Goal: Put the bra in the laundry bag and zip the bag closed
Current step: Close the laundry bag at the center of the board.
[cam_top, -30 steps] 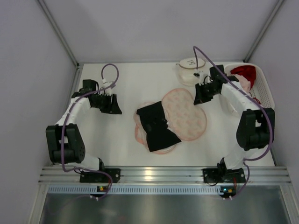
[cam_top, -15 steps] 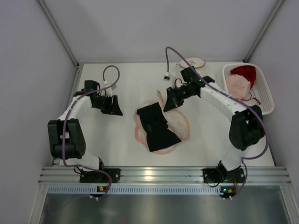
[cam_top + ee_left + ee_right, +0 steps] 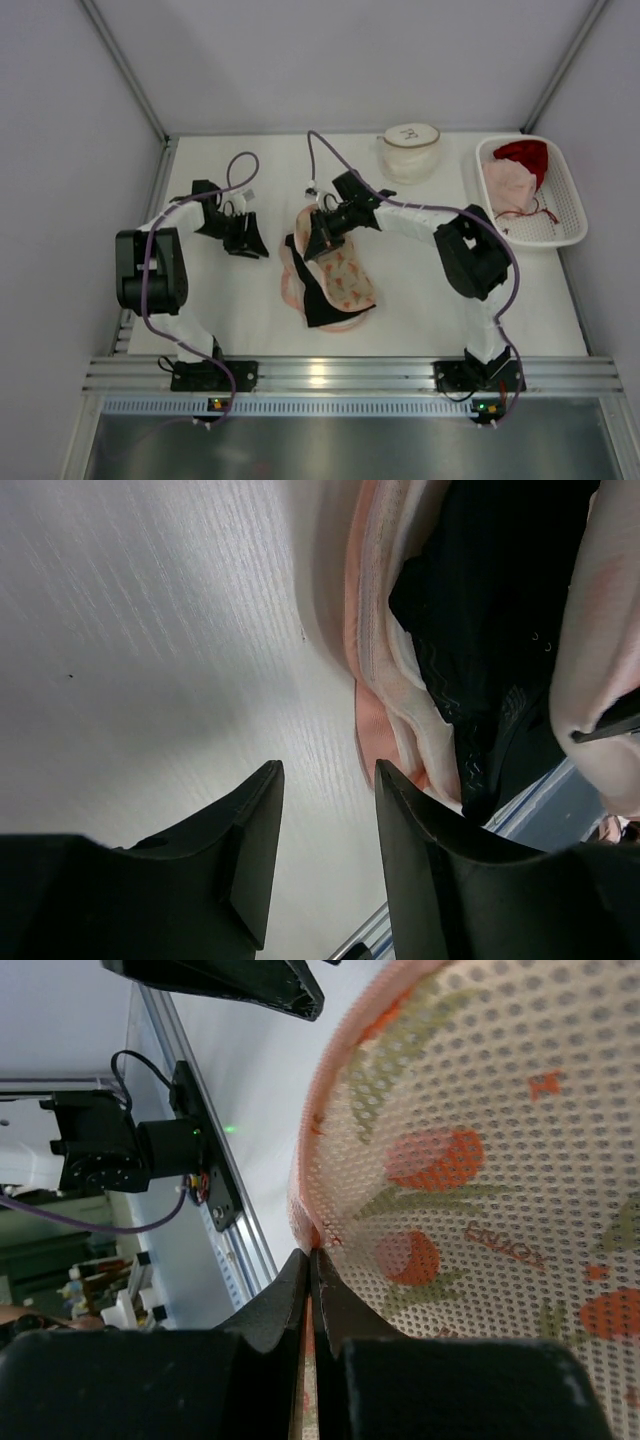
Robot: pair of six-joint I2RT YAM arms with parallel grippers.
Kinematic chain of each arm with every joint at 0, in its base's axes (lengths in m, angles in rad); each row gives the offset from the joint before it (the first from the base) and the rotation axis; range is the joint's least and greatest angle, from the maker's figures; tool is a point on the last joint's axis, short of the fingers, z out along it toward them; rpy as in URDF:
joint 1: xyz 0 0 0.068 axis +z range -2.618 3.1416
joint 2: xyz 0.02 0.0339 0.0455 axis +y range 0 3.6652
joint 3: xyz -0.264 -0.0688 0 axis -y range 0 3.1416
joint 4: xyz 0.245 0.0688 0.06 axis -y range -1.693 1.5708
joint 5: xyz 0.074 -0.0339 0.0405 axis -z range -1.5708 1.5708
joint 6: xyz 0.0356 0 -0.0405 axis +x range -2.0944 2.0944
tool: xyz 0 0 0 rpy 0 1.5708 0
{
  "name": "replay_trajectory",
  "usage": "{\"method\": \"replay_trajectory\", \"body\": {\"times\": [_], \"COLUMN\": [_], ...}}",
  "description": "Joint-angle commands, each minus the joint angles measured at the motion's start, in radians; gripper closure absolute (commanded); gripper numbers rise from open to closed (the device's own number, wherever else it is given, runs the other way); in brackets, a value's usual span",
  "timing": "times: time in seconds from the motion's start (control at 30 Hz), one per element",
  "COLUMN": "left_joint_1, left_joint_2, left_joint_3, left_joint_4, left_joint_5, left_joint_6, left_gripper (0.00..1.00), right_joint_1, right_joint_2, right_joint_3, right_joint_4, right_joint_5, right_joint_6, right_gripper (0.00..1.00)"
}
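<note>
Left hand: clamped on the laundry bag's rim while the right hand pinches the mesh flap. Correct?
Not quite. The left hand is open and holds nothing. It hangs over the table beside the laundry bag, as the left wrist view shows. The rest stands: the right hand is shut on the bag's mesh flap.

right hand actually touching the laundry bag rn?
Touching. Right wrist view shows the right hand pinched shut on the laundry bag at its pink edge, no gap.
</note>
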Motion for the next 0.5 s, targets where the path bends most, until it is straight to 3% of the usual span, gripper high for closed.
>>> {"method": "replay_trajectory", "body": {"times": [0.0,0.07,0.1,0.2,0.3,0.47], "left_joint_1": [0.000,-0.001,0.000,0.000,0.005,0.005], "left_joint_2": [0.019,0.025,0.027,0.006,-0.033,-0.077], "left_joint_3": [0.020,0.022,0.024,0.011,-0.015,-0.056], "left_joint_4": [0.016,0.016,0.016,0.014,0.014,-0.007], "left_joint_5": [0.044,0.048,0.050,0.090,0.156,0.180], "left_joint_6": [-0.026,-0.038,-0.039,-0.026,-0.012,0.005], "left_gripper": [0.53,0.53,0.53,0.52,0.50,0.47], "right_joint_1": [0.031,0.032,0.032,0.031,0.011,-0.060], "right_joint_2": [0.062,0.097,0.103,0.088,0.013,-0.127], "right_joint_3": [0.026,0.040,0.046,0.055,0.065,0.088], "right_joint_4": [0.138,0.132,0.119,0.096,0.084,-0.090], "right_joint_5": [0.006,0.006,0.006,-0.020,-0.052,-0.060], "right_joint_6": [0.082,0.081,0.067,0.047,0.033,-0.103], "right_gripper": [1.00,1.00,0.86,0.62,0.49,0.50]}}
